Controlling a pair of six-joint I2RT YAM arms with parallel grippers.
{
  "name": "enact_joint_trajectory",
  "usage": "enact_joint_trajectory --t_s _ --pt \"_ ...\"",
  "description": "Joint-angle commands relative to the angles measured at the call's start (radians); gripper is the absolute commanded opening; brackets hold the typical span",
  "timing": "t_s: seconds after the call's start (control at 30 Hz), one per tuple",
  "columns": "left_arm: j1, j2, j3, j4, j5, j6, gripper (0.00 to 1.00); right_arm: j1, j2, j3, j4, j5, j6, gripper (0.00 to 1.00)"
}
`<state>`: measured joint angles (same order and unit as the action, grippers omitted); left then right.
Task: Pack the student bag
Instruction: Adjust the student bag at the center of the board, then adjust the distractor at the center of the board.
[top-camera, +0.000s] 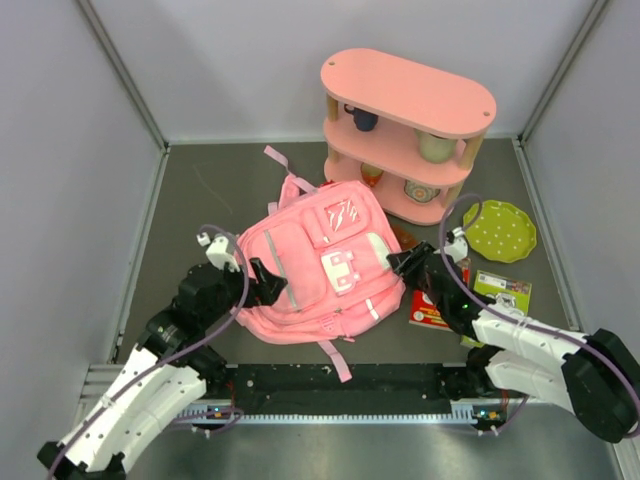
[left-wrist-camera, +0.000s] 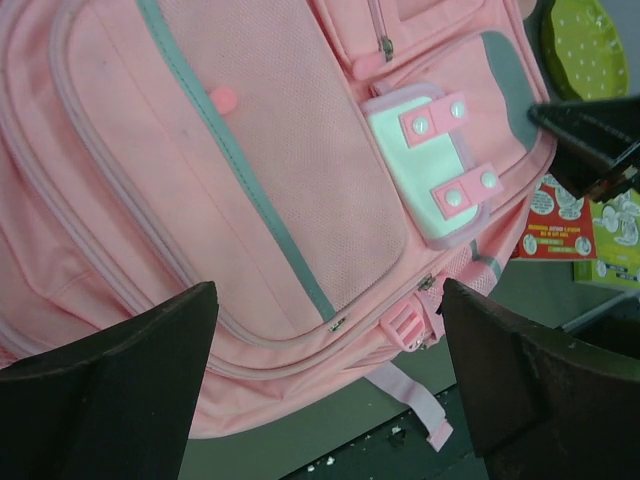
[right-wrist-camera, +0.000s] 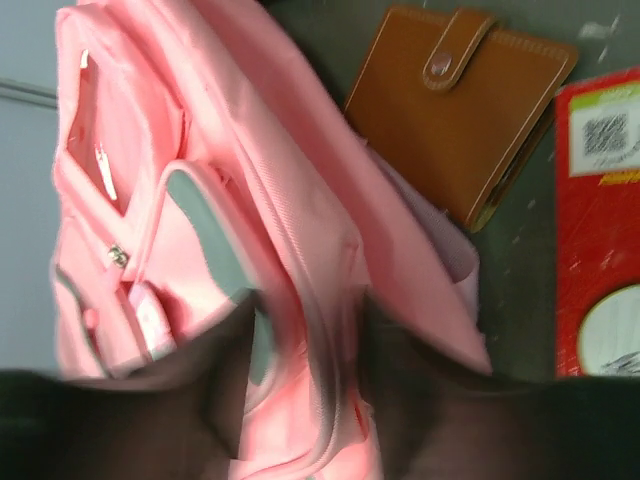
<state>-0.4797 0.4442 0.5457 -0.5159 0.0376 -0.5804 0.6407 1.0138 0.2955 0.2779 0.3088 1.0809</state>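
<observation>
R fingers (right-wrist-camera: 440, 410) astride student bag (right-wrist-camera: 300, 230), dk grey table (top-camera: 200, 190), pale walls (top-camera: 250, 60)

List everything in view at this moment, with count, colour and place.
student bag: 1, pink, table centre, front pockets up
shelf: 1, pink, three tiers, back right
small vessels: four seen, mixed colours, on the shelf's lower tiers
plate: 1, green with pale dots, right of the shelf
wallet: 1, brown, beside the bag's right side
booklet: 1, red, right of the bag
packet: 1, green, beside the booklet
left arm: 1, black and white, near left; jaws wide open over the bag
right arm: 1, black and white, near right; bag fabric between jaws, grip unclear
</observation>
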Motion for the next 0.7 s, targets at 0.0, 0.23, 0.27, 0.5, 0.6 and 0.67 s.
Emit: enact_joint_trajectory --t_s 0.0,0.23,0.27,0.5,0.6,0.67 --pt "-0.120 0.057 -0.001 0.040 -0.156 -0.035 0.97 -0.012 -0.032 0.039 0.029 0.111 -0.099 0.64" --pt "-0.128 0.073 -0.001 0.040 -0.188 0.002 0.98 -0.131 -0.123 0.169 -0.187 0.127 -0.281 0.88" --pt "-0.128 0.076 0.003 0.042 -0.186 0.007 0.99 -0.172 -0.101 0.189 -0.187 0.113 -0.315 0.88" --pt "-0.128 0.082 -0.003 0.054 -0.162 0.002 0.98 -0.364 0.145 0.286 -0.097 -0.210 -0.363 0.69" --pt "-0.128 0.071 -0.006 0.054 -0.159 0.001 0.98 -0.368 0.248 0.310 -0.049 -0.235 -0.365 0.62" --pt "-0.128 0.068 -0.007 0.050 -0.160 0.001 0.98 -0.368 0.298 0.324 -0.020 -0.229 -0.349 0.57"
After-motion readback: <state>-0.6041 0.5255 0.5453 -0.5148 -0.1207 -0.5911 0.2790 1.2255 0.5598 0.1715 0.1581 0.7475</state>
